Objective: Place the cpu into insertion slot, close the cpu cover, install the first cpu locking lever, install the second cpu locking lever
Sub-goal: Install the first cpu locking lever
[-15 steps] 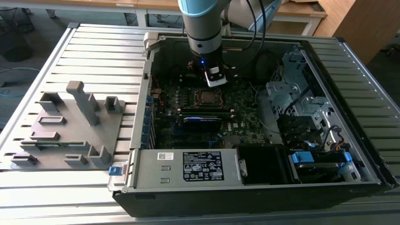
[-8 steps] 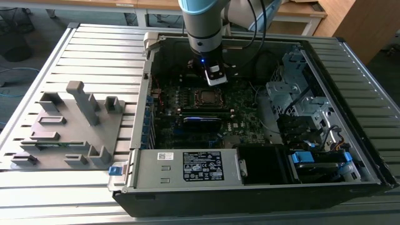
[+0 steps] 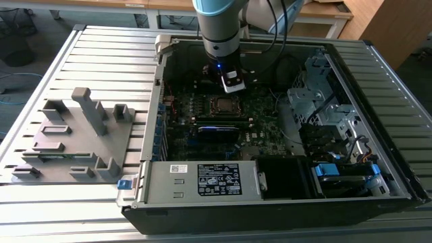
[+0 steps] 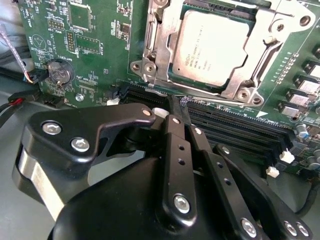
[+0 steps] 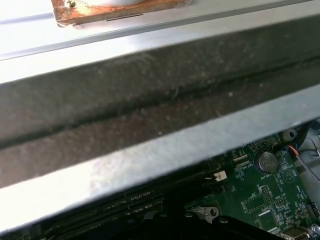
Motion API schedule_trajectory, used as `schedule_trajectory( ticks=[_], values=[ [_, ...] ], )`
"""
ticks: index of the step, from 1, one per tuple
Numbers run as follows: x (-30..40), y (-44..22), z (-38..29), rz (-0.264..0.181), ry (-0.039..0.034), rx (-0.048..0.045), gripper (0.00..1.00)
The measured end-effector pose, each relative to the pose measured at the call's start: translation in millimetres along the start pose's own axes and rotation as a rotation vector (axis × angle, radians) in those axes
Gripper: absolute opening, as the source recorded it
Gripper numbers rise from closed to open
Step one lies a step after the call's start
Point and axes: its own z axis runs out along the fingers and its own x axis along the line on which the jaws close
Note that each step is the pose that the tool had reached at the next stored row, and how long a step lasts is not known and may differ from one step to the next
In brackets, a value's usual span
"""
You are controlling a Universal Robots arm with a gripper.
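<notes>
— One check: where's the small square cpu with the pale silvery-grey metal face [image 4: 212, 47] sitting?
— It's sitting in the square silver-rimmed insertion slot [image 4: 145, 67] on the green motherboard [image 4: 95, 50]. The board is lying inside the open black computer case [image 3: 270, 217], and the case is resting on the grey slatted tabletop [image 3: 101, 50].
— Cover?
— The thin silvery windowed cpu cover [image 4: 162, 30] is lying flat around the chip, with the chip face showing through the window.
— Jaws?
— In the second wrist view the black jaws are looking pressed together, and I'm not seeing anything between them. Their tips are hovering just beside the slot's edge, over the long black memory slots [image 4: 240, 125]. I can't tell whether they're touching anything.
— Arm?
— In the exterior view the blue-and-grey arm [image 3: 219, 25] is reaching down into the case, with its wrist hanging near the slot.
— What else is around?
— A round silver coin battery [image 4: 59, 72] is sitting on the board, well apart from the slot. A grey plastic fixture tray [image 3: 68, 142] is lying on the tabletop, on the exterior view's left of the case. In the first wrist view a grey metal case rail [image 5: 150, 165] is running across, with the board showing past it.
</notes>
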Motion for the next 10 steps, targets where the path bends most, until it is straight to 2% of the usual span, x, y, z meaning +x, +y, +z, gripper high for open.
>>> schedule_trajectory(
  ticks=[10],
  values=[
    [0.3,-0.5,1.8,-0.001,-0.0024,0.0037,0.1]
  ],
)
